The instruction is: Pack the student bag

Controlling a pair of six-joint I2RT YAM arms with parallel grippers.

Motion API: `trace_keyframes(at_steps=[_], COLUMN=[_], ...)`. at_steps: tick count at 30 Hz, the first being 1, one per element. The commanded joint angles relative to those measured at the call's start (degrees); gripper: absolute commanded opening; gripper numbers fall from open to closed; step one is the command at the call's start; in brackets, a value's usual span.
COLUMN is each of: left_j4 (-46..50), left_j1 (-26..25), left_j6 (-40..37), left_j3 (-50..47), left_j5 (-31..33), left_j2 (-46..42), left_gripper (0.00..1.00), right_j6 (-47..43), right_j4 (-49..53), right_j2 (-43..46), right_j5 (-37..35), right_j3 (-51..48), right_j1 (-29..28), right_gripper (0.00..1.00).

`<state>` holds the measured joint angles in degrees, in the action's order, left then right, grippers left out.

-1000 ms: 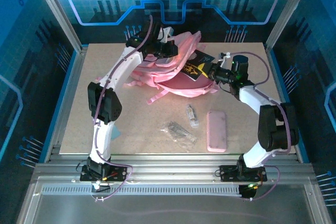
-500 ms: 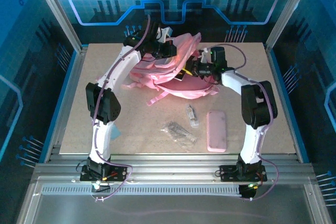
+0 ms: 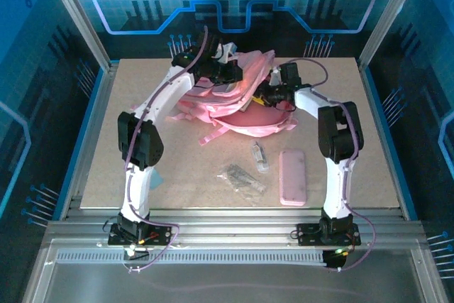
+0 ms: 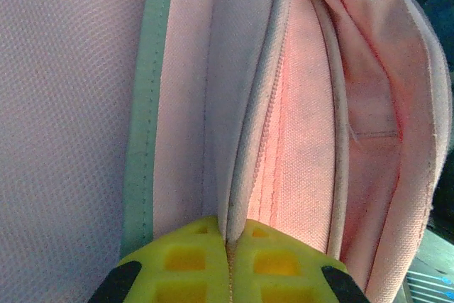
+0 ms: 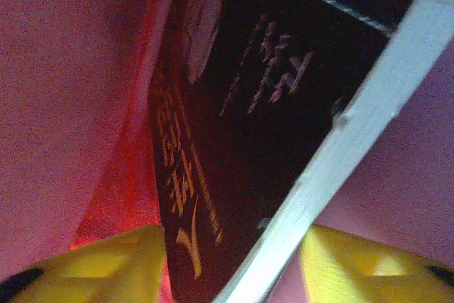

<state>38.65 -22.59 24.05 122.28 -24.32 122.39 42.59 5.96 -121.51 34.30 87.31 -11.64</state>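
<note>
From above, the student bag (image 3: 241,111) lies at the far middle of the desk (image 3: 369,147), with the left tool (image 3: 228,74) at its mouth and the right tool (image 3: 269,95) reaching in. Left wrist: that tool is clamped on the bag's zip edge, so hold it taut. Right wrist: a black book (image 5: 241,125) sits between the fingers (image 5: 99,264), being let go as they open; seat it deep before backing out.

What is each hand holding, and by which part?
The left hand pinches the student bag by its zipper edge. A dark book lies in the right hand; it is being let go.
</note>
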Motion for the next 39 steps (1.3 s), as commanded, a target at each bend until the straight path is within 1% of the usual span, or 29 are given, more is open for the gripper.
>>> trace_keyframes(at_steps=[1,3,5,7,9,10,11,12,14,17,19,25,29,34,37,39], left_j4=[-8.6,-10.3,-10.9,-11.8,-12.8,-12.7,-12.5,-12.2,-11.8,-14.5,-17.6,-30.0,-36.7,-41.0,-44.7,-48.9], left_j1=[-0.3,-0.5,-0.9,-1.4,-1.8,-1.9,-2.1,-2.2,-2.2,-2.1,-1.7,2.2,4.6,5.6,5.8,6.1], left_j6=[3.3,3.6,3.7,4.4,5.2,5.6,6.1,6.5,6.9,7.8,9.3,18.3,24.3,28.2,30.3,31.0], left_j3=[-2.6,-4.5,-5.3,-6.0,-6.5,-6.6,-6.7,-7.2,-9.2,-17.9,-25.6,-51.7,-63.6,-69.7,-71.2,-71.5], left_j5=[0.6,2.2,3.8,4.5,4.9,4.8,4.9,5.0,5.4,8.2,10.4,15.9,19.2,23.8,26.0,25.6], left_j2=[-4.5,-4.7,-4.3,-3.9,-3.4,-3.1,-2.9,-3.1,-4.3,-9.5,-14.2,-27.9,-32.3,-32.4,-29.8,-27.2], left_gripper=[0.0,0.0,0.0,0.0,0.01,0.11,0.29,0.41,0.56,0.72,0.78,0.8,0.79,0.79,0.77,0.75], right_j6=[-4.4,-7.2,-10.8,-13.7,-16.1,-16.9,-17.6,-18.1,-18.6,-18.3,-17.6,-14.9,-12.2,-10.0,-8.7,-8.5], right_j4=[4.9,9.0,14.2,18.9,22.2,23.2,24.2,24.9,26.0,26.8,26.3,24.7,20.7,14.5,11.5,10.3], right_j2=[10.8,16.9,22.2,27.1,32.2,34.2,36.1,38.2,41.3,45.2,47.1,48.6,48.5,48.3,48.4,48.7], right_j5=[-3.3,-6.3,-11.9,-17.1,-20.4,-21.4,-22.0,-22.4,-23.6,-26.2,-27.6,-30.5,-29.4,-27.6,-27.8,-29.2], right_j3=[-5.3,-9.3,-11.3,-12.8,-14.4,-15.1,-15.8,-16.6,-17.9,-20.2,-22.0,-25.3,-27.5,-30.8,-33.0,-33.9], right_j1=[3.0,4.7,5.8,6.5,6.9,6.8,6.6,6.3,5.3,3.1,1.5,-3.9,-6.4,-8.4,-10.9,-12.9], right_gripper=[0.62,0.66,0.7,0.72,0.74,0.74,0.75,0.75,0.75,0.76,0.76,0.76,0.76,0.75,0.74,0.73])
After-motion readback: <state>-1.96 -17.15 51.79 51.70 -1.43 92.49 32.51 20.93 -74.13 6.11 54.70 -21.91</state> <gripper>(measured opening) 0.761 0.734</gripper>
